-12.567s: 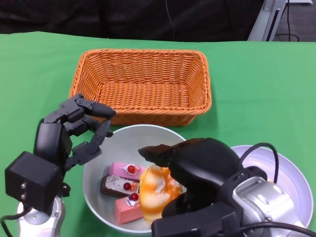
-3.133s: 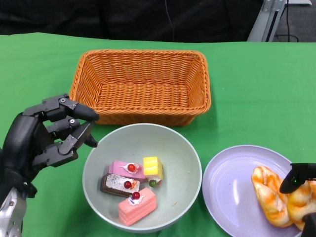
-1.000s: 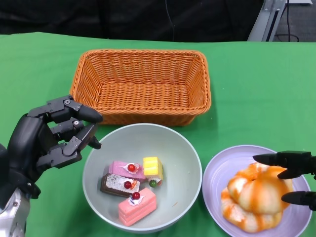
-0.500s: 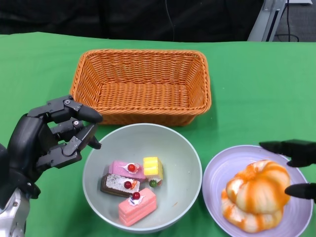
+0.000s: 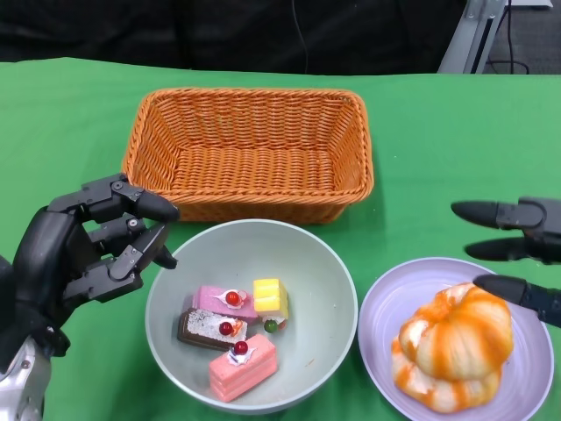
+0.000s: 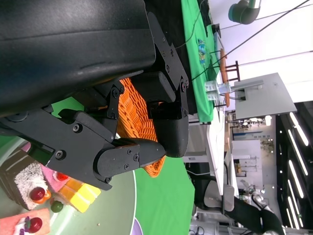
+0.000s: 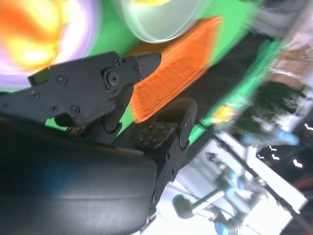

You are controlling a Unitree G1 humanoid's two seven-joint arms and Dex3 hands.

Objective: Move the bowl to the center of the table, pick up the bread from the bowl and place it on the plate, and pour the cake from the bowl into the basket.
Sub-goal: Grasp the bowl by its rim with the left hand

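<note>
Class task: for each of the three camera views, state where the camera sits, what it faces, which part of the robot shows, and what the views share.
Head view: high, looking down at basket, bowl, plate; both hands show.
Right wrist view: behind right hand, facing bread and plate.
Left wrist view: behind left hand, facing cakes in bowl.
All three share the basket.

You've got a green cloth (image 5: 438, 149) covering the surface, a dark backdrop (image 5: 219, 35) behind its far edge, and a grey metal stand leg (image 5: 469, 35) at the far right corner.
</note>
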